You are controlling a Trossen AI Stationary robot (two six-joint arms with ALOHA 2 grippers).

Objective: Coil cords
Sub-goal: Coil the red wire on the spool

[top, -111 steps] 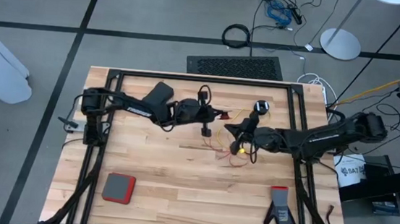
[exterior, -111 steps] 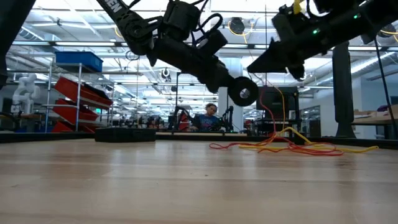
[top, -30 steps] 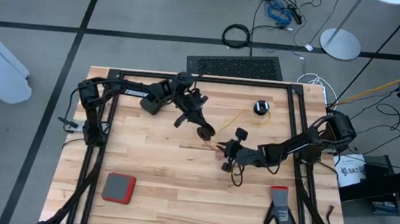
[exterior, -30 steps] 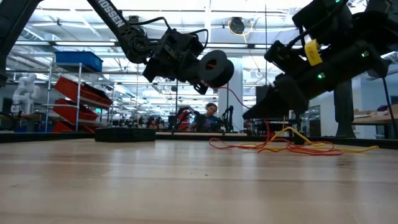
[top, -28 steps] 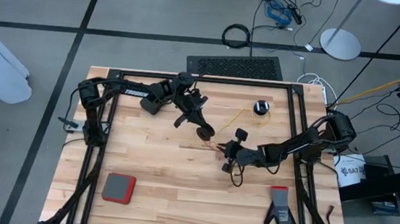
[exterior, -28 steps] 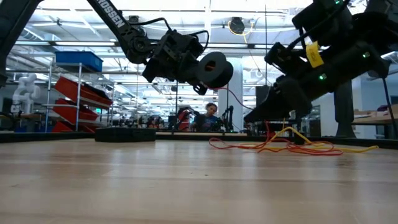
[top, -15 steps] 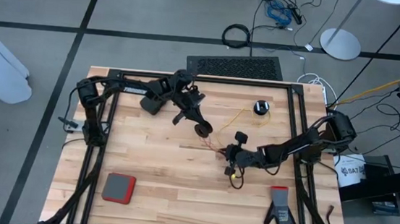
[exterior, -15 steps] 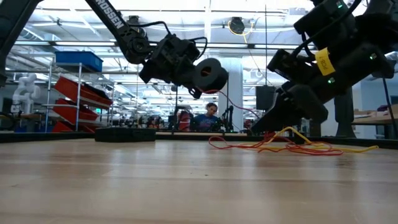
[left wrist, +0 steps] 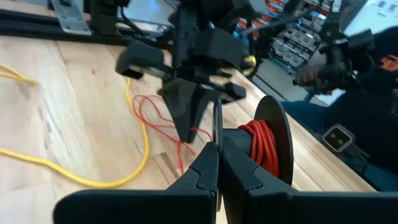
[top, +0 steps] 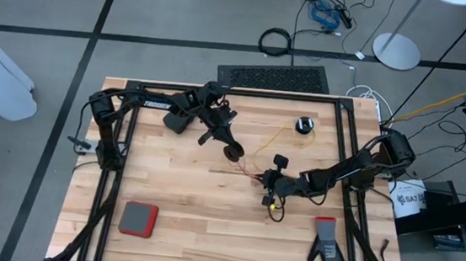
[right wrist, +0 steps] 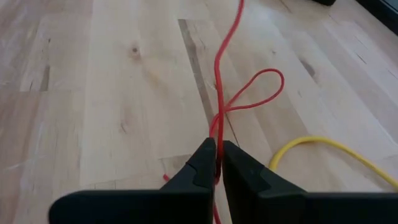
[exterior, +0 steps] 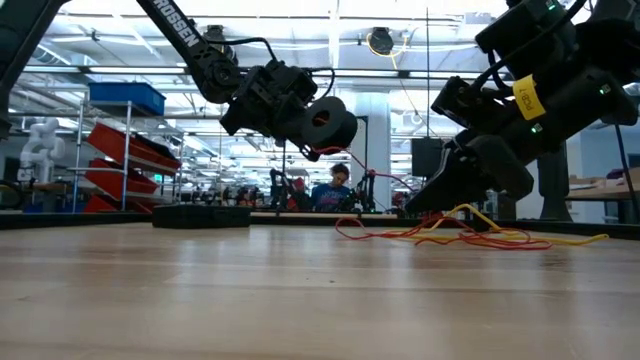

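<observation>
My left gripper (top: pixel 227 143) is raised over the table's middle and shut on a small black reel (exterior: pixel 331 125) wound with reddish-orange cord (left wrist: pixel 256 144). That cord (right wrist: pixel 219 93) runs down from the reel to a loose tangle on the table (exterior: pixel 440 236). My right gripper (top: pixel 268 185) is low at the tangle, shut on the reddish-orange cord. The yellow cord (top: pixel 276 136) lies slack on the wood and leads to a second black reel (top: pixel 304 125), which lies flat near the far right. My left gripper pinches the rim of one flange of the reel (left wrist: pixel 215 122) between its two fingers. The reel is lifted clear of the table, its axis about level, and the cord trails down from it. My right gripper pinches a single strand of the reddish-orange cord (right wrist: pixel 217 148) between its two fingers, close to the tabletop. It slants down from the table's right side. The cord ahead of the fingers lies slack in a small loop (right wrist: pixel 258 90) on the wood.
A red and grey pad (top: pixel 137 218) lies at the near left and a black glove (top: pixel 326 250) at the near right. Black frame rails (top: pixel 236 92) run round the table's edges. A black mat (top: pixel 273 77) lies beyond the far edge.
My left gripper has drawn slightly toward the table's left with the reel and turned it, so the reel's face with its hub now looks toward the near edge. My right gripper has sunk toward the table, still shut on the cord.
</observation>
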